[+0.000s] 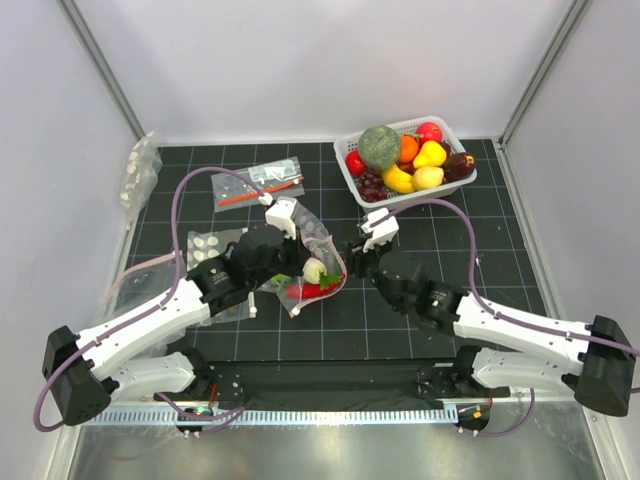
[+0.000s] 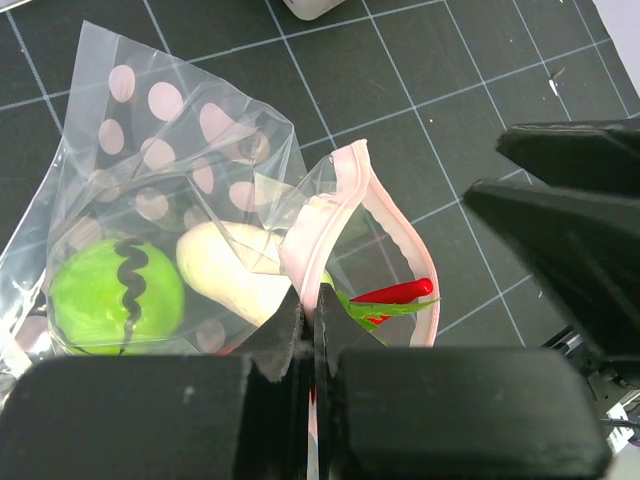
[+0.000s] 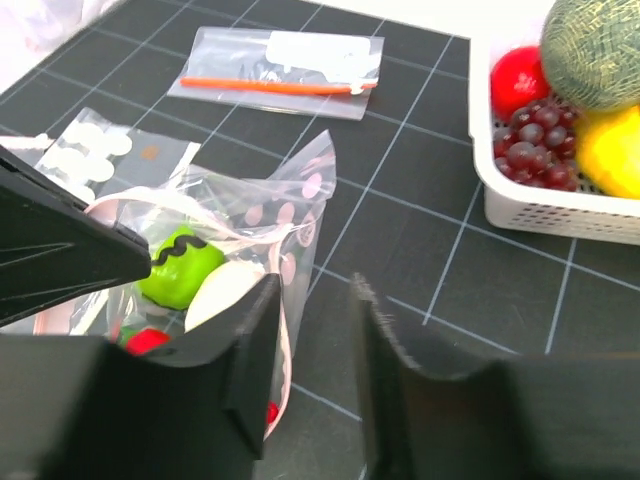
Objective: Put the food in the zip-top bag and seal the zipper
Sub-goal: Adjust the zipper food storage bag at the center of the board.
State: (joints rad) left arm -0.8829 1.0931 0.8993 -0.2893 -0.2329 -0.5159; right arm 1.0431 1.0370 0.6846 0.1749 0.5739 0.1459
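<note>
The zip-top bag (image 1: pixel 310 262) lies mid-table, clear with pale dots (image 2: pixel 150 130). Inside it I see a green round fruit (image 2: pixel 115 295), a whitish piece (image 2: pixel 235 270) and a red chili (image 2: pixel 400 292) near the mouth. The pink zipper (image 2: pixel 345 195) gapes in a loop. My left gripper (image 2: pixel 310 295) is shut on the zipper strip at the bag's near lip. From the right, my right gripper (image 3: pixel 312 290) stands open at the mouth. The pink strip (image 3: pixel 285 330) runs beside its left finger, and only mat shows in the gap. In the right wrist view the green fruit (image 3: pixel 180 268) shows through the bag (image 3: pixel 300 190).
A white basket (image 1: pixel 465 180) of toy fruit stands at the back right, close to the right arm's reach (image 3: pixel 540 210). A clear bag with an orange-red stick (image 1: pixel 258 186) lies behind the bag. Another dotted bag (image 1: pixel 210 245) lies left of it, and spare bags (image 1: pixel 140 170) sit by the left wall.
</note>
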